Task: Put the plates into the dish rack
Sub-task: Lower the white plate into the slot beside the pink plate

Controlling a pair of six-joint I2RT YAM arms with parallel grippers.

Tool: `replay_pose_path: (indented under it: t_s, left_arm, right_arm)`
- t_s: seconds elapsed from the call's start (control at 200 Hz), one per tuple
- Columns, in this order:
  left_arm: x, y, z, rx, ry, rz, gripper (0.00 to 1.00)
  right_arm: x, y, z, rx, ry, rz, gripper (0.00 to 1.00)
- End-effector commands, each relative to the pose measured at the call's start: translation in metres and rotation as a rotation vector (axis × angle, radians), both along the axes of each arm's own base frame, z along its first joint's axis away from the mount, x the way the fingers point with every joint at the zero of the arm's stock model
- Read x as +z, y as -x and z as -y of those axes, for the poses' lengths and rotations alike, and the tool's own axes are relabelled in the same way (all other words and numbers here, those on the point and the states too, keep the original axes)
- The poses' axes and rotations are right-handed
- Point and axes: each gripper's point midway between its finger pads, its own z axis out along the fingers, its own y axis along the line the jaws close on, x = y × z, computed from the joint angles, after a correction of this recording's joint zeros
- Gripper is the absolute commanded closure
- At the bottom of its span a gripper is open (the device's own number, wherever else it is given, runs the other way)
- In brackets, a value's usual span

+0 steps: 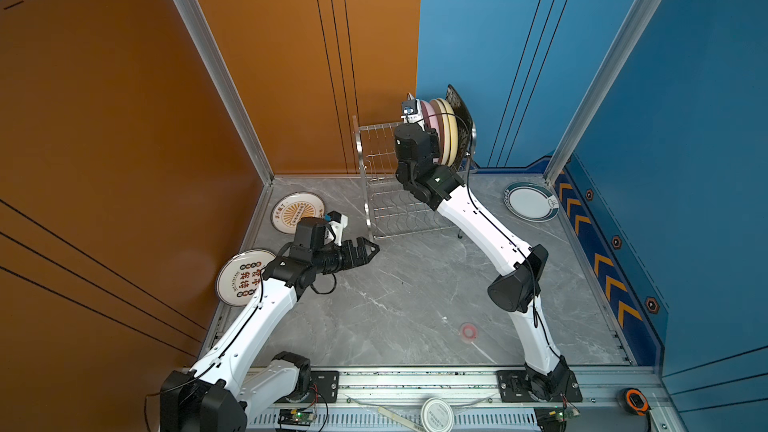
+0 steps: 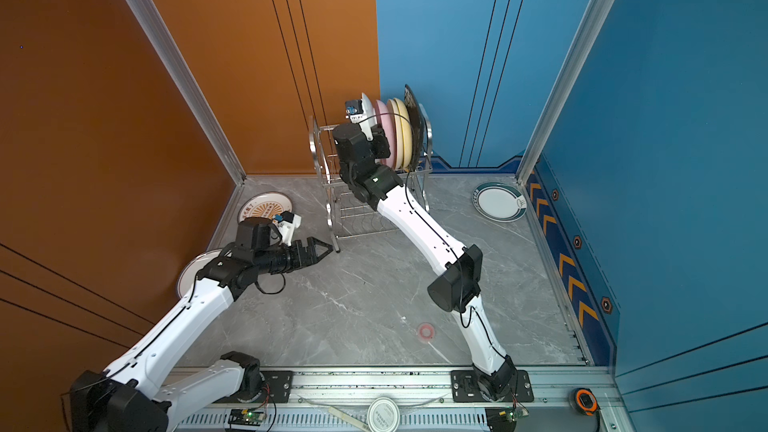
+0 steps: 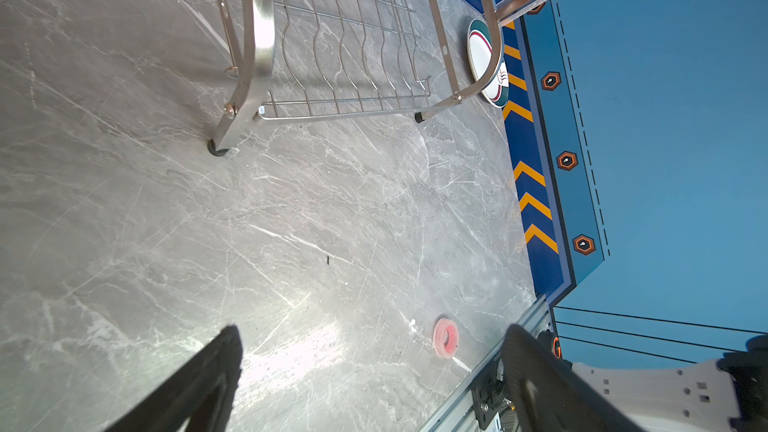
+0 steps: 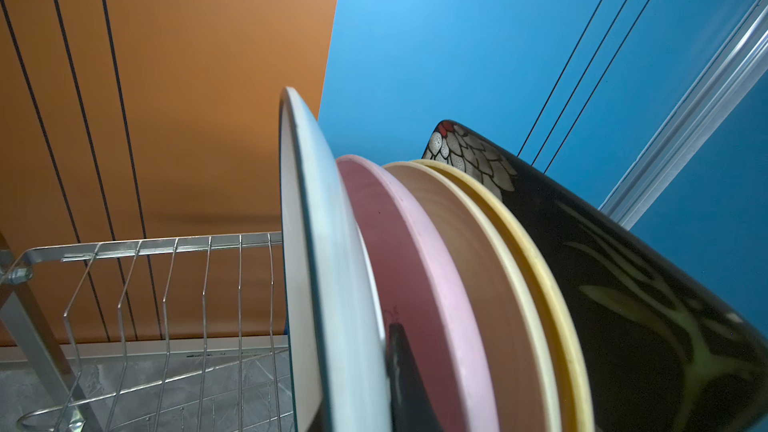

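Now | right jaws clenched on teal-rimmed plate (image 4: 332, 263), upright in dish rack (image 1: 376, 151) top tier, just beside pink plate (image 4: 415, 263); left jaws released (idle over table (image 1: 415, 305)) | risk: unseated rim slips on release, knocking neighbours

I see plates (image 1: 446, 135) standing in the rack (image 1: 386, 201) at the back; on the surface (image 1: 415, 292), two left plates (image 1: 291, 207) and one right plate (image 1: 531, 200) flank it.

— What else is on your feed?
— I see a small pink ring (image 1: 468, 331) lying on the grey marble tabletop (image 1: 395, 297), toward the front.
— And the front rail (image 1: 415, 380)?
— A round white lid (image 1: 437, 414), and an orange tape measure (image 1: 636, 401) at its right end.
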Motion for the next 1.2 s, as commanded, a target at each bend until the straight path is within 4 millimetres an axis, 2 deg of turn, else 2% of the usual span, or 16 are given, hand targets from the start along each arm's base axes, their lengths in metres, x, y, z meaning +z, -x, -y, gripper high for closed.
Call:
replay_pose_path:
  t_s: [0.0,0.27,0.365,0.536,1.191]
  left_arm:
    - [-0.007,0.003,-0.005,0.004,-0.024,-0.006,0.02]
    - [-0.007,0.001,-0.005,0.005,-0.027,-0.008,0.02]
    - [-0.007,0.000,-0.005,0.004,-0.028,-0.009,0.02]
    - [-0.007,-0.001,-0.004,0.003,-0.028,-0.012,0.02]
    - [-0.002,-0.003,-0.004,0.007,-0.028,0.002,0.02]
  right_arm:
    - [0.003,-0.005,0.003,0.000,-0.052,0.018,1.00]
    - [-0.011,-0.009,0.002,0.016,-0.057,-0.020,1.00]
    - [-0.010,-0.008,0.001,0.018,-0.052,-0.022,0.90]
    - [-0.002,-0.003,0.001,0.025,-0.048,-0.014,0.75]
    - [0.040,0.032,-0.002,0.060,-0.044,0.032,0.56]
